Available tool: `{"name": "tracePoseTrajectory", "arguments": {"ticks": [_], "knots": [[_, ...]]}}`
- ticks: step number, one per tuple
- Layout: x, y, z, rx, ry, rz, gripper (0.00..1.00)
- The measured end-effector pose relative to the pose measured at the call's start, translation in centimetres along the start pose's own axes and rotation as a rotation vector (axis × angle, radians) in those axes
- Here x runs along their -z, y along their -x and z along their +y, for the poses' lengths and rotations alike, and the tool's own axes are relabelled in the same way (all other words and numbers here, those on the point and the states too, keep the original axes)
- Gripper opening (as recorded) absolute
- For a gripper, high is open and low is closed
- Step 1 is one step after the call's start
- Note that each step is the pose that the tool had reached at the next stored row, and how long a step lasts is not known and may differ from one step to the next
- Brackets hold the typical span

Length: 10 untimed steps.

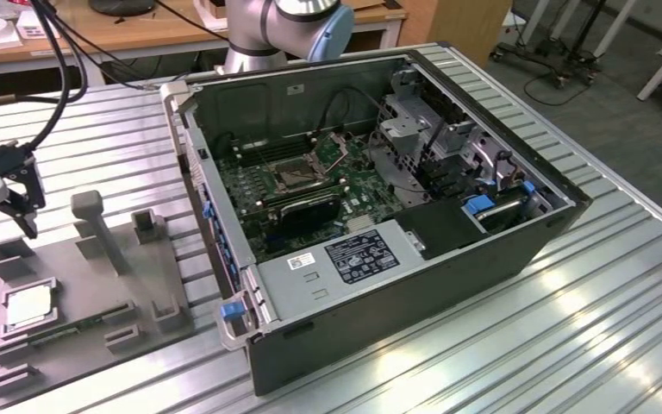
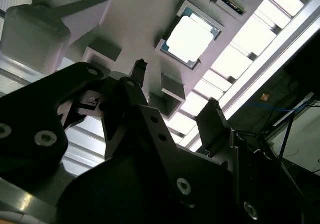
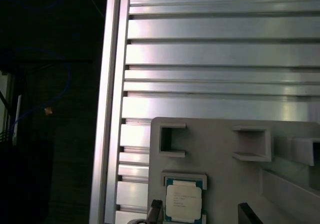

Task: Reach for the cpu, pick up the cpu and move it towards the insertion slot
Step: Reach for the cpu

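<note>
A ribbed metal table carries an open computer case mid-frame and a grey holder at lower left. The claw hangs at the left edge, fingers apart and empty. The insertion slot sits inside the case. The cpu lies in the holder.

In the exterior view, the ribbed silvery metal table is lit brightly from overhead, and pale glare is streaked along its slats. The inside of the open black computer case is left in soft shadow. In the second wrist view, the thin square silvery-grey chip is bleached white by reflection, and the black gripper is reduced to a silhouette.
</note>
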<state>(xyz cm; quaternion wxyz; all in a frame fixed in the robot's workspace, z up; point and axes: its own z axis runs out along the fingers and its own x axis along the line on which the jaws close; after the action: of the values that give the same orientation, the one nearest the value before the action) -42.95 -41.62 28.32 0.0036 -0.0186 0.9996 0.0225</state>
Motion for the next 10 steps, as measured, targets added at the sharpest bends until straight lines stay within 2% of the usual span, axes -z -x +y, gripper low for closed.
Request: {"name": "tracePoseTrajectory", "arguments": {"ticks": [10], "knots": [[-0.76,-0.01,-0.11,0.000,0.0000,0.0001,0.68]]}}
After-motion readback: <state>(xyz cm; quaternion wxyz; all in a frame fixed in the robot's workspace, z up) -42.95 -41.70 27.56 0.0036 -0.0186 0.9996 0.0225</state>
